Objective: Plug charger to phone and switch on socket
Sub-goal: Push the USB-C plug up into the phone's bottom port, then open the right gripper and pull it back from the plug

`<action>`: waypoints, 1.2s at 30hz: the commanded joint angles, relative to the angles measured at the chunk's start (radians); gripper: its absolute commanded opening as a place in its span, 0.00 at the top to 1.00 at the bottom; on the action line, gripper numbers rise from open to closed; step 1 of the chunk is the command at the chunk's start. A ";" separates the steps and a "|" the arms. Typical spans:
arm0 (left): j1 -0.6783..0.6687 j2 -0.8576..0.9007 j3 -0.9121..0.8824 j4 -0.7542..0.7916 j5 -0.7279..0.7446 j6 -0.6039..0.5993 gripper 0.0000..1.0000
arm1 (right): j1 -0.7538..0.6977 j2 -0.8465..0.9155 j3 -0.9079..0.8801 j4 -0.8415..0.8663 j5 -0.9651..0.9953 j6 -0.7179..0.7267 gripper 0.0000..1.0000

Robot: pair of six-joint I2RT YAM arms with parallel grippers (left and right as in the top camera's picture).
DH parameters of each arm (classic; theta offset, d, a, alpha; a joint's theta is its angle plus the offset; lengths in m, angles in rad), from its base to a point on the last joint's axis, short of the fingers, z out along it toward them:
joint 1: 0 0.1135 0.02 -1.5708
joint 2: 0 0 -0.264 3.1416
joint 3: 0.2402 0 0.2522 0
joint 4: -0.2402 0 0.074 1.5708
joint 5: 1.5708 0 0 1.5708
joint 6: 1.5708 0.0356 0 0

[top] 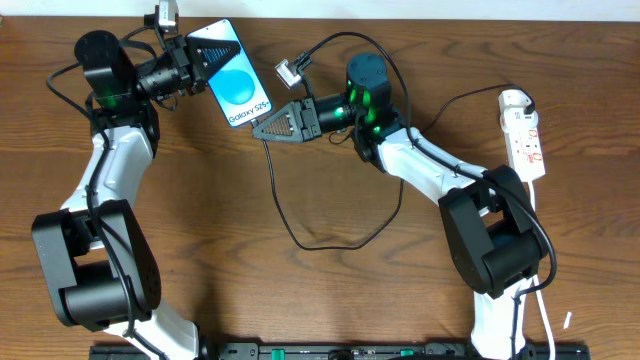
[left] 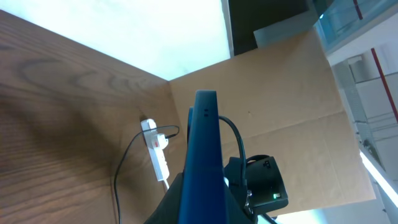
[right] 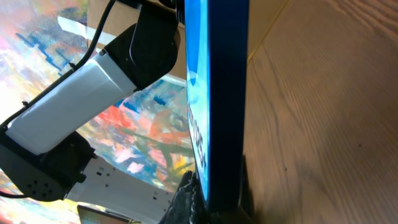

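The left gripper [top: 200, 62] pinched the phone [top: 238, 88] back-left, presenting its free end to the right gripper [top: 262, 127], pressed together apparently on the tip of the charger [top: 300, 243] for plugging; the socket [top: 524, 130] lay well apart at right.

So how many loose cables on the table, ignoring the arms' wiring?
2: the black charger cable loops across the middle; the white cord runs from the socket down the right edge, partly hidden.

Overhead's bright and even, with soft shadows falling on the table [top: 220, 210]. Left wrist view: the upper centre is blown out white, and the phone [left: 202, 162] is close and soft-edged. Right wrist view: the background at left is blurry and smeared.
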 commanded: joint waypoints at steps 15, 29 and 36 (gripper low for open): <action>-0.023 -0.030 0.004 0.002 0.134 0.036 0.92 | -0.008 0.010 0.009 0.072 0.156 0.049 0.99; -0.023 -0.030 0.004 0.002 0.129 0.036 0.92 | -0.008 0.010 0.009 0.072 0.090 0.048 0.08; -0.020 -0.030 0.004 0.002 0.126 0.036 0.93 | -0.011 0.010 0.009 0.073 0.067 0.048 0.01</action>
